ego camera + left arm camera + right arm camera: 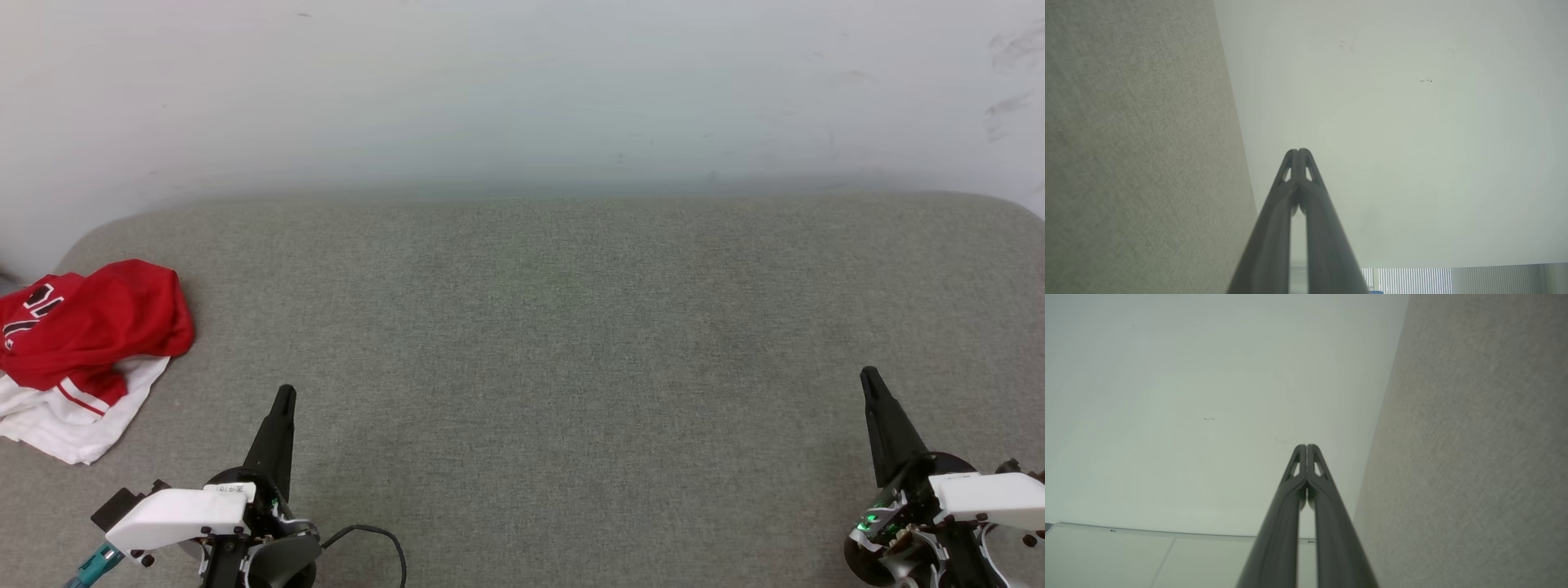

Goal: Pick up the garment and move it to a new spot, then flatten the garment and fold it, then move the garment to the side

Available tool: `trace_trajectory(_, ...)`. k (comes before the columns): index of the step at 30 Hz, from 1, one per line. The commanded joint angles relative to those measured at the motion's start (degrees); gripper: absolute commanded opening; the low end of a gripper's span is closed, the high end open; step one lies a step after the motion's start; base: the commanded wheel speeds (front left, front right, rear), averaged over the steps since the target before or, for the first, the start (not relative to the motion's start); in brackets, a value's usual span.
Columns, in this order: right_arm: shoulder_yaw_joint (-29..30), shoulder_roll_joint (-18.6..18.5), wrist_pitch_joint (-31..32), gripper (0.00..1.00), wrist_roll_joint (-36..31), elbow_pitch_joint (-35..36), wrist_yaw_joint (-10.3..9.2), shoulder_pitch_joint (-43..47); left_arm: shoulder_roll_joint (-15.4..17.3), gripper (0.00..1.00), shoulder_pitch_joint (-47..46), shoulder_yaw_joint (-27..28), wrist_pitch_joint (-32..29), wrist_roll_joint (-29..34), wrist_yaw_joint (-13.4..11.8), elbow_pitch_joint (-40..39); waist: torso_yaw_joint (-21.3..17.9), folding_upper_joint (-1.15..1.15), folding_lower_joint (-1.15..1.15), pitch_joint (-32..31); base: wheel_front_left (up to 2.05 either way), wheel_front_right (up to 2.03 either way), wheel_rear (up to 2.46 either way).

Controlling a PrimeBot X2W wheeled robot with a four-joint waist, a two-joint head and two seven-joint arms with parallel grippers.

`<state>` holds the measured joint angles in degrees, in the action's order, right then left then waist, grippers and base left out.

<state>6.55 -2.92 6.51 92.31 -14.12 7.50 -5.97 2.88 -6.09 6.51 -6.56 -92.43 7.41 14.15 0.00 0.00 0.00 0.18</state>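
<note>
Wall (pixel 522 82): pale and scuffed, it rises behind the cushion's far edge.

Cushion (pixel 571 343): a wide grey fabric pad and my landmark. Its whole middle and right are free as a new spot for laying the cloth out.

Garment (pixel 90 343): bunched in a heap at the cushion's left end, partly cut off by the head view's edge. The red body lies toward the cushion's far side with a scrap of black lettering showing. A white sleeve with striped trim spills toward the near side. I judge that it has no clean long axis yet, and nothing of the task is done.

Left gripper (pixel 283 400): over the cushion's near-left part, with fingers pressed together and nothing between them. My left wrist view confirms the tips meet. The garment lies to its left and a little farther up the cushion, so this is the nearer arm. I would open it and swing it left.

Right gripper (pixel 870 380): over the cushion's near-right part, closed on nothing and well apart from the garment.
</note>
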Motion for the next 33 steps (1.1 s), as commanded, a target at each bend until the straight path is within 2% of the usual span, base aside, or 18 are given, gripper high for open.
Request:
trace_trajectory(1,-0.04,0.07,0.02,0.0,0.18,-0.04,-0.02,-0.61,-0.08,0.0,-0.33,0.14,-0.12,0.02,0.23,-0.21,0.0,0.0,0.0,0.0,0.0,0.0,0.0)
trace_trajectory(28,-0.05,0.07,0.02,0.0,0.19,-0.04,-0.02,-0.61,-0.08,0.0,-0.33,0.14,-0.12,0.02,0.23,-0.21,0.0,0.0,0.0,0.0,0.0,0.0,0.0)
trace_trajectory(29,-0.01,0.01,-0.01,1.0,-0.02,-0.14,0.0,0.1,0.0,1.0,0.06,-0.05,0.01,0.0,-0.01,0.18,0.0,0.0,0.0,0.0,0.0,0.0,0.0)
trace_trajectory(33,-0.58,0.03,-0.75,1.0,-0.33,0.12,0.0,0.88,-0.05,1.0,0.47,-0.85,0.48,-0.04,-0.03,0.17,0.0,0.0,0.0,0.01,0.0,0.0,0.0)
